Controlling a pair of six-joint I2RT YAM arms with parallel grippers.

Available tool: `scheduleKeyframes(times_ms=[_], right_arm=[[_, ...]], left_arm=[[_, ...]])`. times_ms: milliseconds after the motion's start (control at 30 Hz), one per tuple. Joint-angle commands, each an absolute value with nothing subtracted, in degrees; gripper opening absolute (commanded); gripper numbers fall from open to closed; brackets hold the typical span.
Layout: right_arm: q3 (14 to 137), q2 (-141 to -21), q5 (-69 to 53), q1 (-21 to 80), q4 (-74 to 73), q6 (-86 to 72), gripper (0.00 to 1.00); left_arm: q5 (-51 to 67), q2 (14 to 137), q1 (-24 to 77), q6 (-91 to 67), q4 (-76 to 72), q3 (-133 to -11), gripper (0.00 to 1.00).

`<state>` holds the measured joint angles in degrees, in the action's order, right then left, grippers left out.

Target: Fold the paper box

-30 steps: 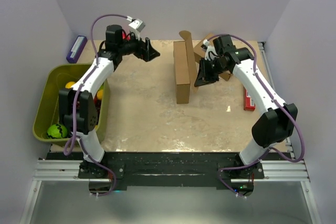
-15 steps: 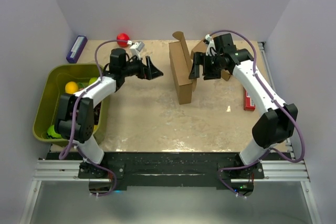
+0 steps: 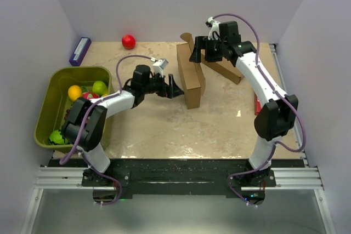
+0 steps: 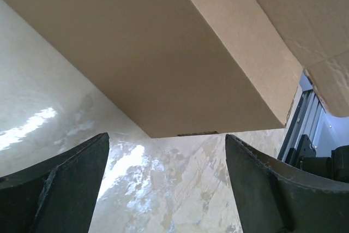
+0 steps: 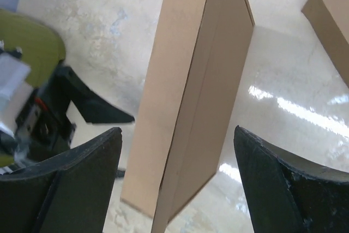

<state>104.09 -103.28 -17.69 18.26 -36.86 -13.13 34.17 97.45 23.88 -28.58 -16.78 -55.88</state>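
Observation:
The paper box (image 3: 190,76) is a narrow brown carton standing on its long edge mid-table, with a flap (image 3: 187,40) sticking up at its far end. My left gripper (image 3: 174,88) is open, low at the box's left face near its near end. In the left wrist view the box (image 4: 163,53) fills the top, and nothing lies between the fingers (image 4: 60,189) of the left gripper (image 4: 166,136). My right gripper (image 3: 199,53) hangs open above the box's far end. The right wrist view looks down the box (image 5: 191,96), which shows between the spread tips of the right gripper (image 5: 177,129).
A second brown carton (image 3: 225,69) lies just right of the box, under my right arm. A green bin (image 3: 46,89) with several balls sits at the left edge. A red ball (image 3: 128,41) and a purple block (image 3: 80,51) lie at the back left. A red item (image 3: 258,105) lies at the right.
My right gripper has opened off the box and risen toward its far end. My left arm has swung from the back left down to the box's left face. The box shifted slightly left.

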Motion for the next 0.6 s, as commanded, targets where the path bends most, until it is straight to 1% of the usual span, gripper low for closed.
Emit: scheduleKeyframes(times_ms=[0,167,267,367,567], right_arm=[[108.28,-109.06,-23.72,18.1,-35.77,-10.55,0.86],[110.92,-112.32,-30.3,18.11,-37.44,-8.35,0.86],[111.97,-113.81,-36.1,18.11,-39.19,-5.98,0.85],[113.38,-115.57,-39.28,18.02,-41.56,-3.35,0.84],[117.85,-120.4,-47.28,18.02,-44.9,-0.26,0.79]], left_arm=[[31.03,99.66,26.71,-29.27,-21.62,-56.34,0.9],[30.5,101.6,30.84,-28.13,-24.17,-56.69,0.9],[29.01,101.16,33.12,-28.04,-26.09,-55.73,0.9],[28.39,100.63,35.06,-28.3,-29.08,-54.23,0.91],[29.71,100.72,38.31,-27.6,-33.57,-54.58,0.91]])
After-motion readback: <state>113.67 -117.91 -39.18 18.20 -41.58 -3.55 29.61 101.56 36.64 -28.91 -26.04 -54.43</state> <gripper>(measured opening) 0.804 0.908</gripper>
